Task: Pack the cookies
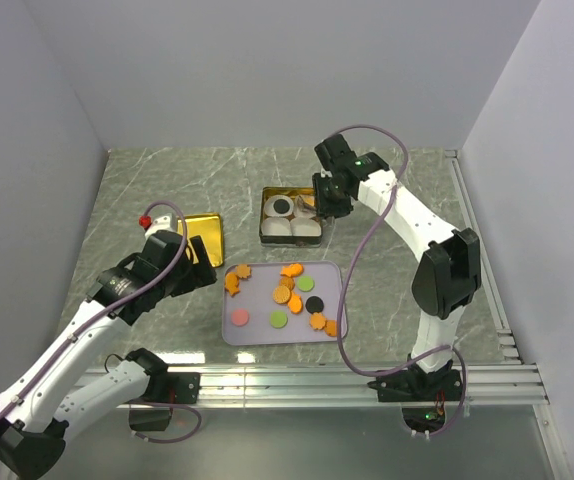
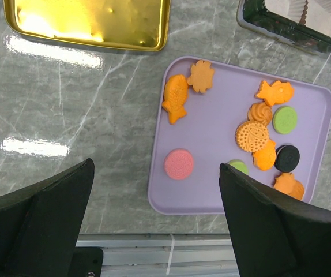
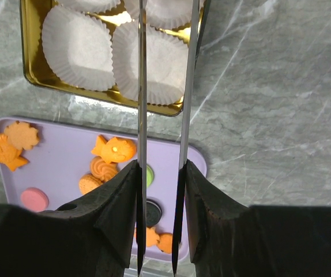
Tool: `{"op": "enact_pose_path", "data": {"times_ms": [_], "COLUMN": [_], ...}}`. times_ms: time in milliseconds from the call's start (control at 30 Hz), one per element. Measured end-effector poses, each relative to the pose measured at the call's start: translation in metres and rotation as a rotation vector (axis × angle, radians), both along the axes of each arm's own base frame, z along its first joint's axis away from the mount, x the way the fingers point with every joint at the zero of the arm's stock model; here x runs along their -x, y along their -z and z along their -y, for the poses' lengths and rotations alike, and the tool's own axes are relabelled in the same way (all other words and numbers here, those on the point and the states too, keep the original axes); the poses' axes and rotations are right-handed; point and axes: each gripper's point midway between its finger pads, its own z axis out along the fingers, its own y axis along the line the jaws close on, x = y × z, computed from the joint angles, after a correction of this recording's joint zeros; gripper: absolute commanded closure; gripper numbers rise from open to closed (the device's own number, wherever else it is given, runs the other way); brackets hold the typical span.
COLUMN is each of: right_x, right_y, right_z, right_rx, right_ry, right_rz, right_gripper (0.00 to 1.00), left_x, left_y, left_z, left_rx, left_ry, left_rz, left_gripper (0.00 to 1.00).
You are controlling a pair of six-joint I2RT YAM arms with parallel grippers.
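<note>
Several cookies [image 1: 287,290], mostly orange with green, black and pink [image 2: 179,163] discs, lie on a lavender tray [image 1: 257,300]. A gold tin [image 1: 264,215] behind it holds white paper cups [image 3: 76,49]; one cup holds a black cookie [image 1: 281,207]. My right gripper [image 1: 312,205] hangs over the tin's right side. Its thin blades [image 3: 166,11] stand a narrow gap apart and run off the top of the wrist view. The top view shows a pale orange piece [image 1: 308,204] at their tips. My left gripper [image 2: 157,225] is wide open and empty, high over the table to the left of the tray.
The tin's gold lid [image 1: 207,235] lies left of the tin, also in the left wrist view [image 2: 85,23]. An aluminium rail [image 1: 347,375] runs along the table's near edge. Grey walls close the table on three sides.
</note>
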Motion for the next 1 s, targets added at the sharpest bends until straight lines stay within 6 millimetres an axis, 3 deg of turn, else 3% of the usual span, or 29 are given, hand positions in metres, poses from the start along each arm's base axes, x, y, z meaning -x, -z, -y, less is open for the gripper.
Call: {"op": "enact_pose_path", "data": {"times_ms": [367,667,833,1000], "right_x": [0.004,0.004,0.007,0.018], "right_y": [0.004,-0.003,-0.019,-0.057], "right_z": [0.000,0.002,0.004,0.007], "right_rx": [-0.012,-0.013,-0.032,-0.085], "right_ry": [0.007,0.011,0.019,0.022], "right_rz": [-0.009,0.007,0.040,0.110], "right_gripper": [0.53,0.49,0.49,0.47], "left_x": [0.000,0.000,0.000,0.001], "left_y": [0.000,0.000,0.000,-0.001], "left_z": [0.000,0.001,0.001,0.000], "left_rx": [0.002,0.002,0.000,0.002], "left_ry": [0.002,0.003,0.007,0.008], "left_rz": [-0.002,-0.001,-0.001,0.005], "left_gripper": [0.05,0.04,0.05,0.05]}}
